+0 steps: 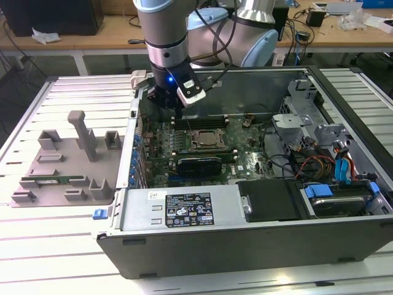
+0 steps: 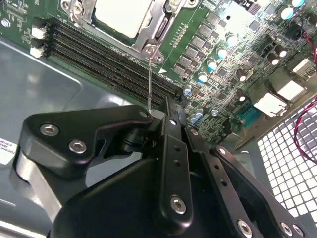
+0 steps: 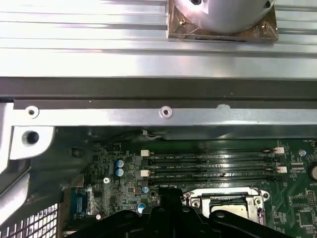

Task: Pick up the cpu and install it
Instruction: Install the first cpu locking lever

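Nearest in the exterior view stands the open computer case [image 1: 245, 246] on the slatted bench [image 1: 55, 258]. Just inside the case's near wall sit a labelled metal box [image 1: 178, 209] and a drive with blue tabs [image 1: 334, 196]. Just outside the case, at the exterior view's left, lies a grey fixture tray [image 1: 67, 166] holding a green memory stick [image 1: 52, 180]. Deeper in the case, on the green motherboard [image 1: 245, 157], the cpu [image 2: 119, 14] rests, silvery top up, within the metal-framed socket [image 2: 158, 29]. Toward the case's far wall the end effector [image 2: 167, 105] hangs over the board, clenched and apart from the cpu. A thin lever wire [image 2: 149, 79] runs from the socket to its tip; whether it is pinched I cannot tell. Beyond the case stand wooden desks [image 1: 92, 40].
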You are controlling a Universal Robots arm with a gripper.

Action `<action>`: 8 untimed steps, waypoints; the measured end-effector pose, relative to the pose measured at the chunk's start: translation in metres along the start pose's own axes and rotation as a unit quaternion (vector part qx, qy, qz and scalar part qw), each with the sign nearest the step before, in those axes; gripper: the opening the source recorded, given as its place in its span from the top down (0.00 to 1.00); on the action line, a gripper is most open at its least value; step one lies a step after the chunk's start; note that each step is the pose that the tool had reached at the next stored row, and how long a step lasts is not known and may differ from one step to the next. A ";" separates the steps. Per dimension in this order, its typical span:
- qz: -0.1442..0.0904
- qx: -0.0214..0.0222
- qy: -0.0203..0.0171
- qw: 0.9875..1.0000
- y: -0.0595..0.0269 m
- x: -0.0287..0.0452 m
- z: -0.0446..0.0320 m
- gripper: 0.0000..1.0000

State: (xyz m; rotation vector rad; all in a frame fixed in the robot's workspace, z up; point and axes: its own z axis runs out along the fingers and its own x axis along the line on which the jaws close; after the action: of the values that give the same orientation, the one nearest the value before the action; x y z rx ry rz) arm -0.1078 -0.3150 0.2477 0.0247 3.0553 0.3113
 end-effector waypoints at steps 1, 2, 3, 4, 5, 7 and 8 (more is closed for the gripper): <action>0.000 0.000 0.000 1.000 0.0000 0.0000 0.0000 0.89; 0.000 0.000 0.000 1.000 -0.0001 -0.0004 0.0000 0.89; 0.000 0.000 0.000 1.000 -0.0001 -0.0018 0.0001 0.89; 0.000 0.000 0.000 1.000 0.0000 -0.0039 0.0002 0.89; 0.000 0.000 0.000 1.000 0.0000 -0.0067 0.0005 0.89; 0.000 0.000 0.000 1.000 0.0001 -0.0143 0.0010 0.89; 0.000 0.000 0.000 1.000 0.0001 -0.0195 0.0014 0.89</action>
State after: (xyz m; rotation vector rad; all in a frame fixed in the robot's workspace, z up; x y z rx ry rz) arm -0.0883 -0.3150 0.2477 0.0243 3.0554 0.3115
